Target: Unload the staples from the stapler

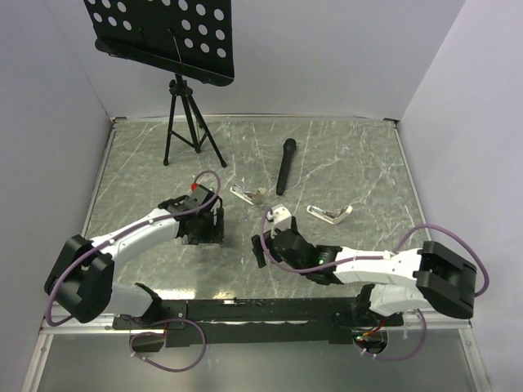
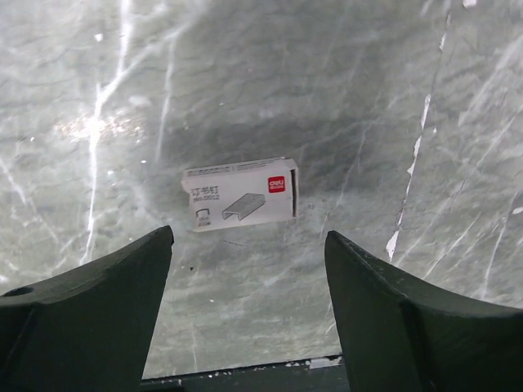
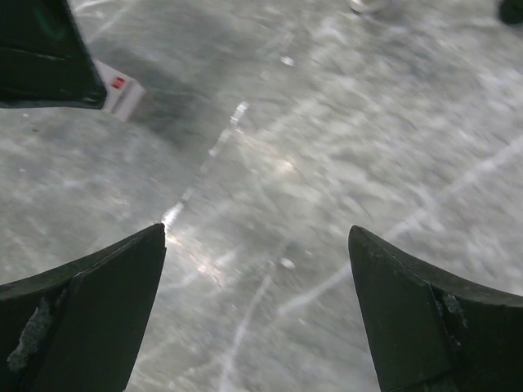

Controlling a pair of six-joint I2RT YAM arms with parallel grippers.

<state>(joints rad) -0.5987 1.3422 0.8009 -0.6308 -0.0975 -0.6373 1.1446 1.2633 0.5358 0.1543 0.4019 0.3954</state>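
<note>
A small white cardboard box is lying flat on the grey marbled table. Its top face is showing a red square logo with white lettering, a short line of grey print and a grey drawing of a staple. The grey print is appearing too small and blurred to read. In the right wrist view the same box is showing only its red mark.

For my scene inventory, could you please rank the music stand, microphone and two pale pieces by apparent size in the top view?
1. Music stand, though its raised desk sits nearer the camera.
2. Microphone.
3. Left pale piece and right pale piece: too alike to rank.
</note>
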